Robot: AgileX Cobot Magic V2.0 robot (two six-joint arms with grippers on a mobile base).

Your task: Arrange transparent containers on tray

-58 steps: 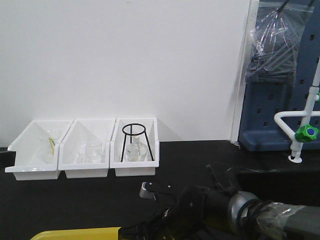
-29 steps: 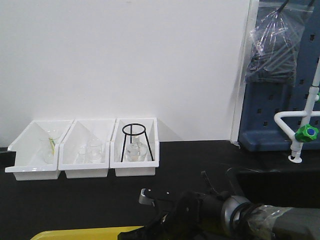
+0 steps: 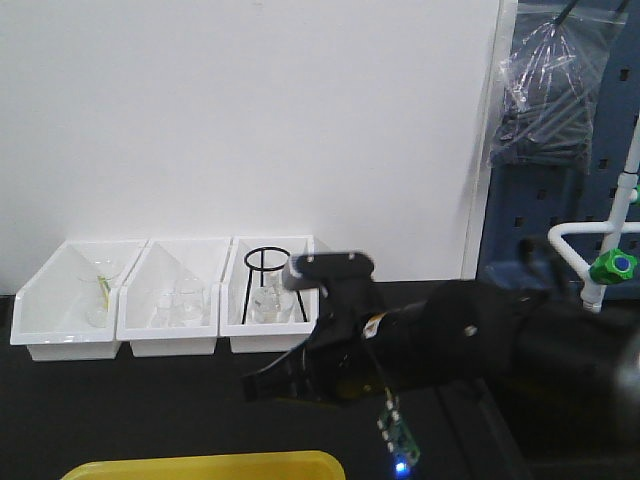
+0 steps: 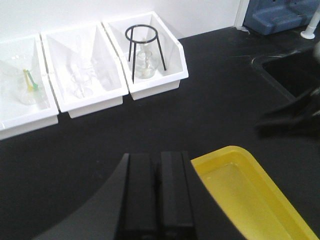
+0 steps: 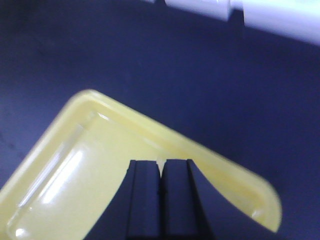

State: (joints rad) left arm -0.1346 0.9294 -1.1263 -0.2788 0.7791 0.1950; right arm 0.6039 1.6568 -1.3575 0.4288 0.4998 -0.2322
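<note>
Seeing from front cam the glassware [image 3: 267, 303] in white bins [image 3: 170, 310] on worktop, tray [image 3: 205, 466] empty; L wrist: left end effector [image 4: 157, 192] closed, empty; R wrist: right end effector [image 5: 160, 192] closed, empty over tray, so I judge next reach to bins.

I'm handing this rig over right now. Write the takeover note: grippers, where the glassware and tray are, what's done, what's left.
Left gripper: shut, holding nothing, hovering over the black bench beside the yellow tray.
Right gripper: shut, holding nothing, above the tray's corner; its arm is raised in front of the bins.
Glassware: all of it sits in the three white bins by the wall. Left bin, a beaker with a green-yellow item; middle bin, small clear vessels; right bin, a flask under a black wire tripod.
Done: nothing visible on the tray.
Left: move every clear container onto the tray.
</note>
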